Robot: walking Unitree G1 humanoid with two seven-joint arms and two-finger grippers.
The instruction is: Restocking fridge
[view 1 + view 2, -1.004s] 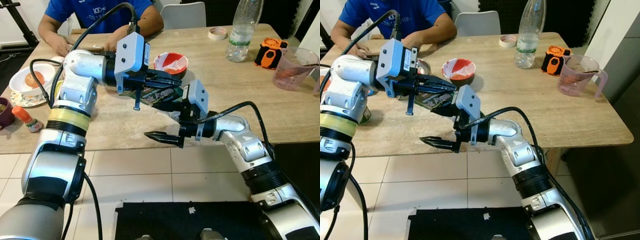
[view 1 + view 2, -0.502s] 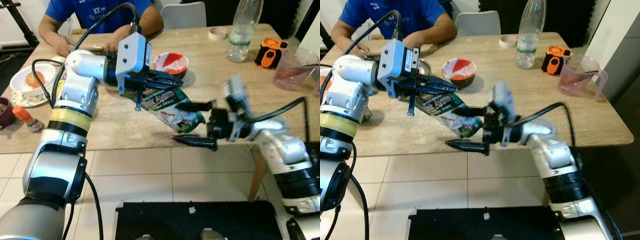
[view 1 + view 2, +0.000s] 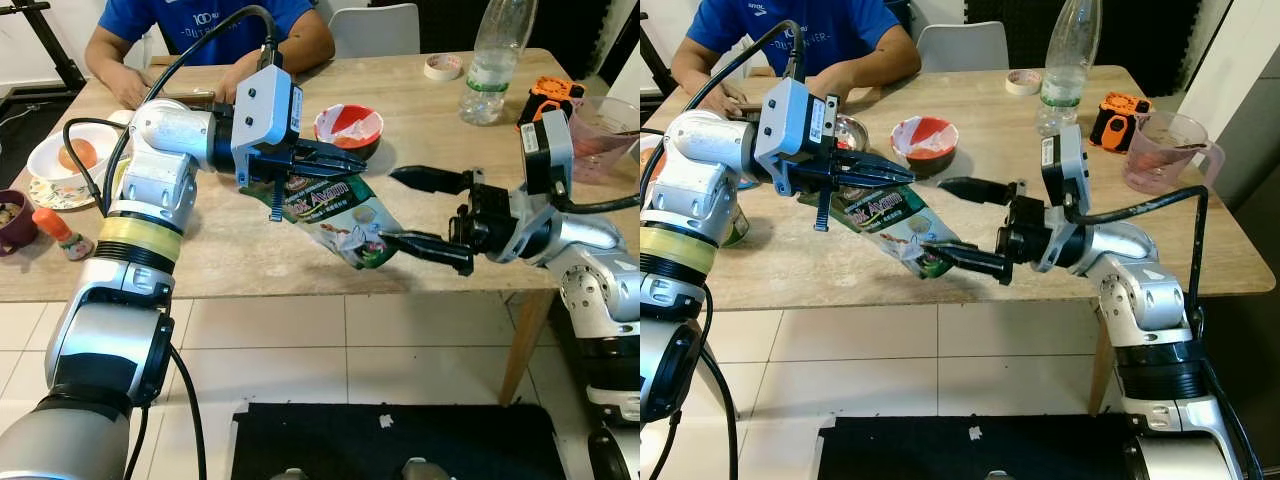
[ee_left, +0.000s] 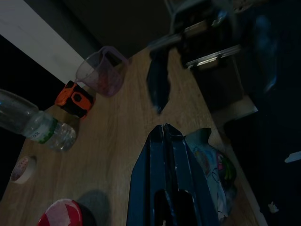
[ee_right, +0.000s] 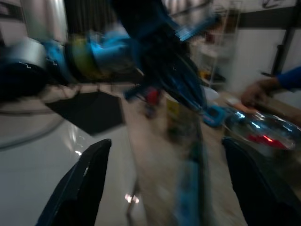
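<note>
Snack pouch held over the counter edge
My left gripper (image 3: 345,160) jaws clamp the snack pouch (image 3: 335,215); right gripper (image 3: 432,212) jaws spread wide just beside it, above the counter (image 3: 250,255)

A pale wood-grain surface (image 3: 420,130) stands on a floor of large light tiles (image 3: 300,350) with thin grout lines. A dark mat (image 3: 380,440) lies on the tiles nearest the camera. A white chair (image 3: 370,28) is drawn up at the far side, before a dark wall.

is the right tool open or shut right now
Open. The right tool's two black fingers are spread wide apart beside the snack bag held by the left tool.
</note>
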